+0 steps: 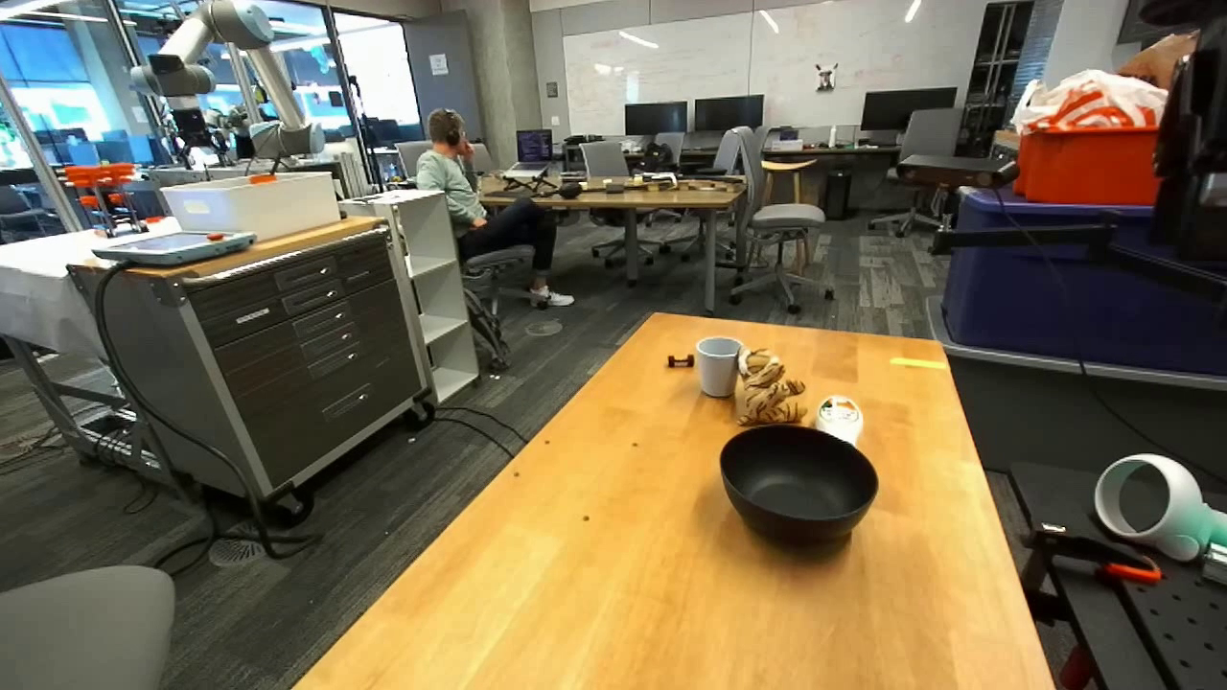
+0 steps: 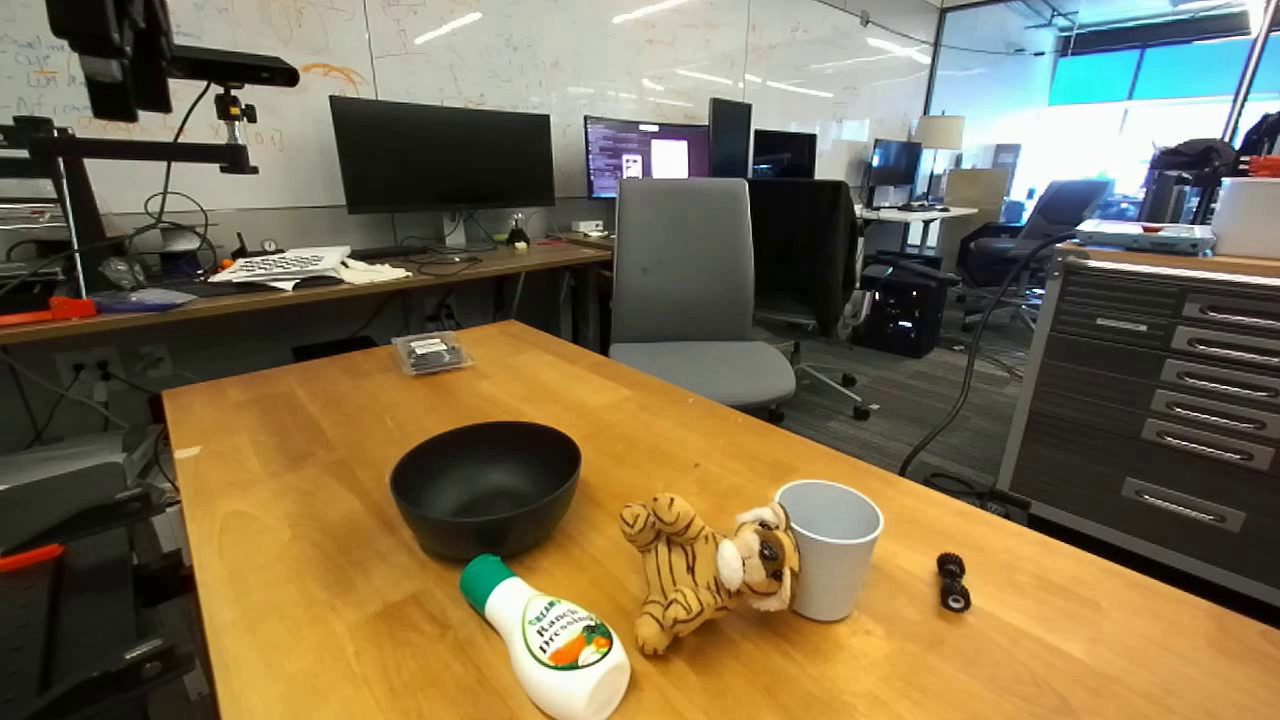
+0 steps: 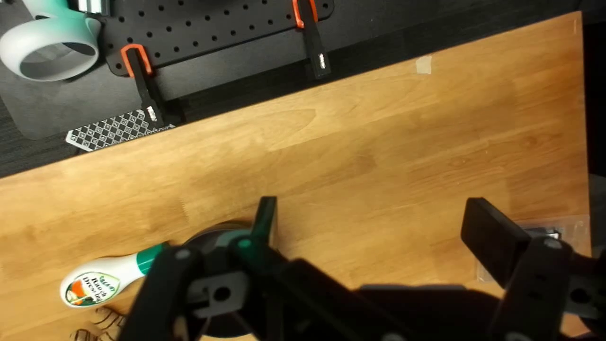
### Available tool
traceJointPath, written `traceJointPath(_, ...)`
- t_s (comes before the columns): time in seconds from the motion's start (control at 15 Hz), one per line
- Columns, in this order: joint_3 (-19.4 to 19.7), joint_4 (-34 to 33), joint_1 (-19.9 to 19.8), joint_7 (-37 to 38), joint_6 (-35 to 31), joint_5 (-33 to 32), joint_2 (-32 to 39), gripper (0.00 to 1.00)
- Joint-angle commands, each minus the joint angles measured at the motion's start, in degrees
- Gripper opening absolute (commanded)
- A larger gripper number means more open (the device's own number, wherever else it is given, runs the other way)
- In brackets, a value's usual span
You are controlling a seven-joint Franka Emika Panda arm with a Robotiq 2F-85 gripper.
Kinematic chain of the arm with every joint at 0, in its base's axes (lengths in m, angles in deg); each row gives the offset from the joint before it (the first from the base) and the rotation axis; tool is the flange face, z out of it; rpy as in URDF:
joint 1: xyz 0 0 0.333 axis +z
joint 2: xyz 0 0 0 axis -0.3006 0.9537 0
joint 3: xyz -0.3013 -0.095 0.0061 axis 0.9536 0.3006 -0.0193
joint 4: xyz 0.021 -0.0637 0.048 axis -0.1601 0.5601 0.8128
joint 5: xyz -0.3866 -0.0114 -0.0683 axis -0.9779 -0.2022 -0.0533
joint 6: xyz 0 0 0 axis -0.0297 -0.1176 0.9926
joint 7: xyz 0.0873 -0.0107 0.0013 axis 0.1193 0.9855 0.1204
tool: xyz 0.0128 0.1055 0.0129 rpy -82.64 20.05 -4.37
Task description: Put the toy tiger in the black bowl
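Low in the wrist view, the gripper (image 3: 371, 210) points down, fingers spread; lower left lie one tiger (image 3: 111, 318), one bowl (image 3: 207, 240).

The tiger (image 2: 690, 572) lies on the wooden surface (image 2: 330, 610), its head just beside the gray cup (image 2: 837, 560). The cup stands up. The black bowl (image 2: 487, 490) sits right way up, apart from the tiger. A white bottle (image 2: 562, 650) lies down, its green cap (image 2: 485, 582) by the bowl. A clear box (image 2: 432, 353) sits near the far end.
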Motion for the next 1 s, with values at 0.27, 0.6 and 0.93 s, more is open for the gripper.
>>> traceJointPath(0.27, -1.51, 0.55, -0.99, 0.44, -3.13, 0.57, 0.76, 1.0)
traceJointPath(0.6, -2.58, -0.89, -2.41, 2.71, -14.17, -0.02, 6.15, 1.0)
traceJointPath(0.93, -2.89, -4.23, -5.3, 6.43, -24.7, -2.29, 14.12, 1.0)
